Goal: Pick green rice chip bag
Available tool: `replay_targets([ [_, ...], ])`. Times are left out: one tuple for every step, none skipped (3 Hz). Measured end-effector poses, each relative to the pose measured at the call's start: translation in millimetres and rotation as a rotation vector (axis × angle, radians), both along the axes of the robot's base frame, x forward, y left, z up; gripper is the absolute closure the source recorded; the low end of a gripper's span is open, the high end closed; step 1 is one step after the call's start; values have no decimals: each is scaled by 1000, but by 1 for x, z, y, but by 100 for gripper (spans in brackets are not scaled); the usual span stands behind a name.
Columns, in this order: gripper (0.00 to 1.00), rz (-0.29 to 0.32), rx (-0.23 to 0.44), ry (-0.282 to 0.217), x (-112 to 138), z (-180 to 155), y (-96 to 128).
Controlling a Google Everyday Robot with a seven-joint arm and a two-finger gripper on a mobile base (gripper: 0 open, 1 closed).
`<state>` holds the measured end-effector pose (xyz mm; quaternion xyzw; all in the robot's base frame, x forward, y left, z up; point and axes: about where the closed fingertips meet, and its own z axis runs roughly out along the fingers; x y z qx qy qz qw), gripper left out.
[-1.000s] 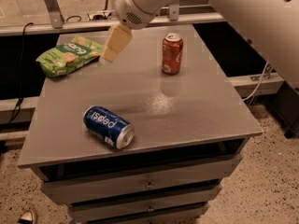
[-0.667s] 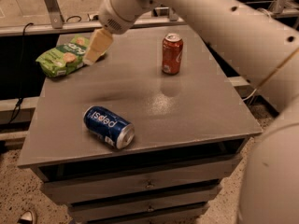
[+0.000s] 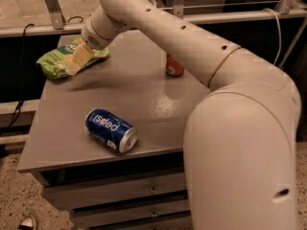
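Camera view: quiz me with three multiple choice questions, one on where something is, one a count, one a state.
1. Where is the gripper?
A. over the green bag, at the far left corner of the table
B. at the front edge
C. below the tabletop

2. How many cans are on the table?
A. one
B. two
C. four

3. How does the Pepsi can sit?
A. upright
B. on its side
C. crushed flat

Answers: 1 A, the gripper covers part of the green bag. 2 B, the Pepsi can and a red can behind the arm. 3 B, its round end faces the front edge.
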<state>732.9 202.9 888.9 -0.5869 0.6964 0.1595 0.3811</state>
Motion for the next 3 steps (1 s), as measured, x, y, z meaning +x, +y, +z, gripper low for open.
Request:
replay_targets([
  [0, 0, 32, 41, 6, -15, 27],
  [0, 10, 54, 89, 2, -28, 49],
  [16, 23, 63, 115, -4, -38, 65],
])
